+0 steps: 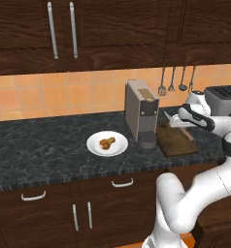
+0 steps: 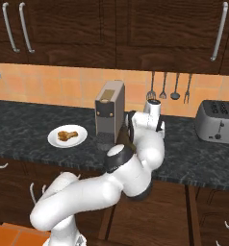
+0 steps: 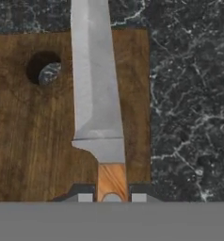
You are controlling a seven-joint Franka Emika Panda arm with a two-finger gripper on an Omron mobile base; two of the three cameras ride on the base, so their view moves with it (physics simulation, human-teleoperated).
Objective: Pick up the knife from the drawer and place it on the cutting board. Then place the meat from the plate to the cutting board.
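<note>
My gripper (image 3: 112, 197) pinches the knife (image 3: 96, 94) by its wooden handle, blade pointing to 12 o'clock over the cutting board (image 3: 34, 122). I'd lower it flat, then release well inside the board's 3 o'clock edge.

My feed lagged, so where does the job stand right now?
Fetched from the drawer: the knife, shut in the gripper by its wooden handle, over the cutting board. I cannot tell if it is resting on it yet. Left: release it, then move the meat off the plate.
</note>
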